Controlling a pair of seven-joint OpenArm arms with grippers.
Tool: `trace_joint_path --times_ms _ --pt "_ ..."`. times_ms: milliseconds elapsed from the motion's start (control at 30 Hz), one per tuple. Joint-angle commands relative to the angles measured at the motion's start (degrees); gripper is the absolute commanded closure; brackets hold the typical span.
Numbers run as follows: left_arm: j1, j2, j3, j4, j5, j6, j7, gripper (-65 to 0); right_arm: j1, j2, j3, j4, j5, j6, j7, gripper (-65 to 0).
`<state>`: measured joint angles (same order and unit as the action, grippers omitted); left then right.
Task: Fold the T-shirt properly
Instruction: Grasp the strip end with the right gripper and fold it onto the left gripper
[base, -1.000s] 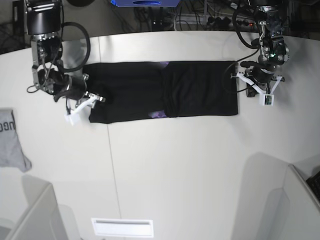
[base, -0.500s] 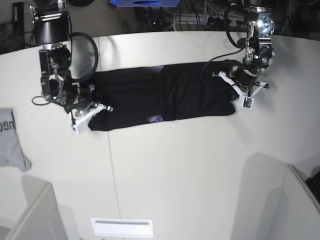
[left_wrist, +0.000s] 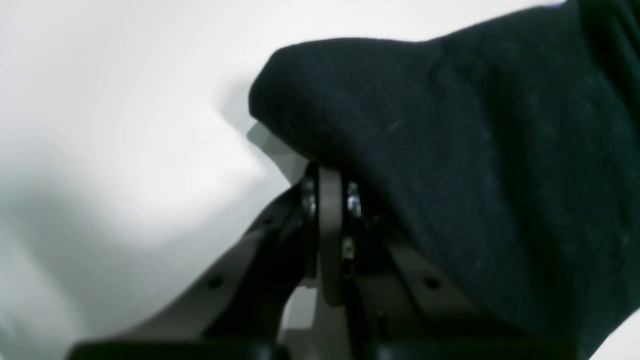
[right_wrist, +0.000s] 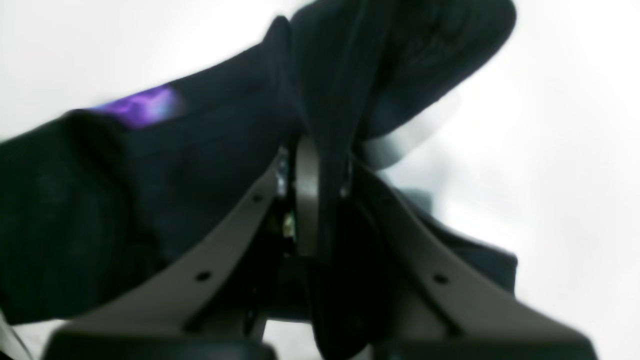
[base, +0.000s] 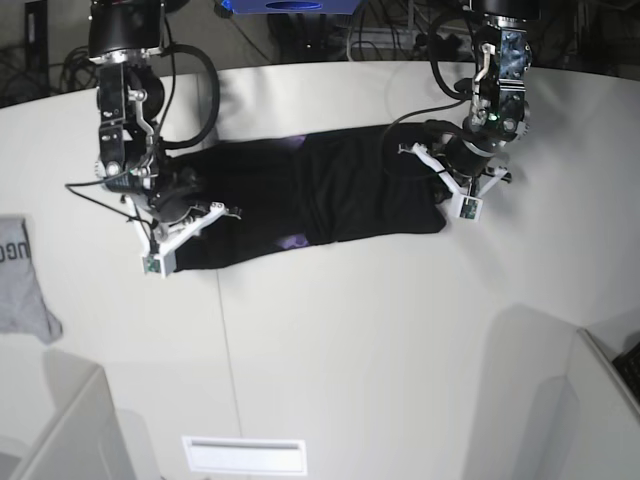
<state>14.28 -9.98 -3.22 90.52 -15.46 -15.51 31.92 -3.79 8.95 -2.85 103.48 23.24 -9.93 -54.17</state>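
The black T-shirt (base: 330, 190) lies as a long folded strip across the far half of the white table (base: 350, 330), slightly slanted, with a bit of purple print (base: 293, 240) showing at its front edge. In the base view my left gripper (base: 447, 190) is at the strip's right end and my right gripper (base: 190, 222) at its left end. The left wrist view shows the left gripper (left_wrist: 330, 180) shut with the T-shirt (left_wrist: 475, 150) bunched over its tips. The right gripper (right_wrist: 317, 150) is shut on a fold of the T-shirt (right_wrist: 200, 165), beside the purple print (right_wrist: 145, 105).
A small grey garment (base: 20, 280) with dark lettering lies at the table's left edge. A white slotted plate (base: 245, 455) sits at the front edge. Grey partitions stand at the lower left (base: 60, 430) and lower right (base: 590, 400). Cables and a blue box (base: 290, 5) lie behind the table.
My right gripper has shut on the shirt's left end. Both arms have moved inward, and the strip has become shorter, bunched at its ends and slanted.
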Motion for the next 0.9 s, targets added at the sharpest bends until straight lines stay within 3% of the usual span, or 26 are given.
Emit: trace_joint_path --times_ms 0,133,300,567,867 --pt "0.8 0.1 0.4 -0.4 0.1 -1.3 5.0 0.0 0.4 0.1 0.2 2.4 0.4 0.3 -0.1 0.0" --pt "0.8 0.1 0.6 -0.4 0.1 -1.3 5.0 0.0 0.5 -0.8 -1.7 7.0 0.3 0.3 -3.8 0.0" --pt "1.0 0.1 1.0 -0.4 0.1 -1.3 5.0 0.0 0.4 -1.4 -7.0 9.5 0.4 0.1 -3.9 0.0" --pt "1.4 0.1 1.1 -0.4 0.0 -1.3 5.0 0.0 0.3 -7.8 -9.4 10.9 0.4 0.0 -4.1 0.0" --pt "2.9 0.0 1.1 1.9 0.0 -1.3 5.0 0.0 0.3 -10.4 -16.7 11.4 0.5 0.0 -3.5 0.0"
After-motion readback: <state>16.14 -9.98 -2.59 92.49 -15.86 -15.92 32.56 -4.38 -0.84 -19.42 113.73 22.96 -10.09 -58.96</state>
